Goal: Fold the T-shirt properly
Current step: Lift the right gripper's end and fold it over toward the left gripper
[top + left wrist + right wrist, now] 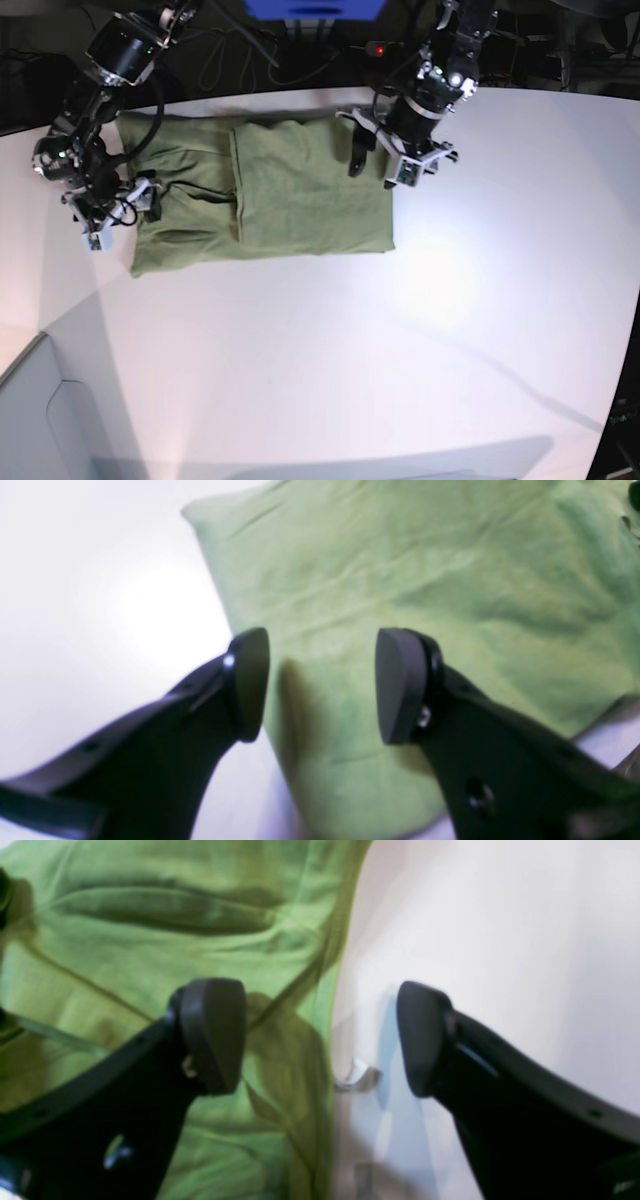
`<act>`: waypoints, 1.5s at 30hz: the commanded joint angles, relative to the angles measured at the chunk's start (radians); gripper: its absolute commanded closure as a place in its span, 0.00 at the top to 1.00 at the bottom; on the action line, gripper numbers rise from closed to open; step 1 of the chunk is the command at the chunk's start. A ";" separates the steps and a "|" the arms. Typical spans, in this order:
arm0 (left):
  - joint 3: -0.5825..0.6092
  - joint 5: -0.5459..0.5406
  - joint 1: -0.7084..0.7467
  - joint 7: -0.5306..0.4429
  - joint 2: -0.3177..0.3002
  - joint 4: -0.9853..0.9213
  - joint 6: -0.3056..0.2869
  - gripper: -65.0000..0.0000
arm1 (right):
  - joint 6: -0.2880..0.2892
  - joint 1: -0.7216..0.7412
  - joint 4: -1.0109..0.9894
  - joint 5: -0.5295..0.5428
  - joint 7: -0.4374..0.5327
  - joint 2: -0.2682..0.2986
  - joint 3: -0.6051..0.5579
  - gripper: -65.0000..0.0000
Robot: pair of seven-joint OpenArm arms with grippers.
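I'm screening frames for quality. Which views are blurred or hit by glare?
Left wrist view: soft blur, T-shirt washed pale, glare on the table. Right wrist view: blurred, shirt darker with shadows. Base view: sharp, one bright patch right of the shirt.

Both grippers (322,685) (320,1037) agape, empty.

The T-shirt (262,190) is a plain sage-green cloth with no print, lying flat on the white table (420,330) near its far edge as a rough rectangle, long side running left to right in the base view. One part is folded over the middle, leaving a straight edge down the cloth left of centre, so the right portion sits as a doubled layer. The fabric is softly wrinkled, with deeper creases and a rumpled patch toward its left end.
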 commanded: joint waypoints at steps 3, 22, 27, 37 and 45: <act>-0.002 -0.004 0.000 -0.022 0.002 -0.028 -0.003 0.50 | 0.023 -0.033 0.019 -0.007 -0.031 -0.007 0.000 0.70; -0.002 -0.004 -0.014 -0.023 0.028 -0.086 -0.003 0.50 | 0.023 -0.102 0.062 0.067 -0.031 -0.039 -0.082 0.46; -0.002 -0.004 -0.013 -0.022 0.028 -0.086 -0.003 0.50 | 0.023 -0.102 0.068 0.067 -0.031 -0.039 -0.111 0.00; -0.002 -0.004 -0.008 -0.017 0.027 -0.084 -0.001 0.51 | 0.023 -0.115 0.323 0.064 -0.030 0.006 -0.301 0.00; -0.002 -0.003 -0.013 -0.017 0.027 -0.087 -0.001 0.51 | 0.023 -0.138 0.504 0.064 -0.021 0.010 -0.537 0.00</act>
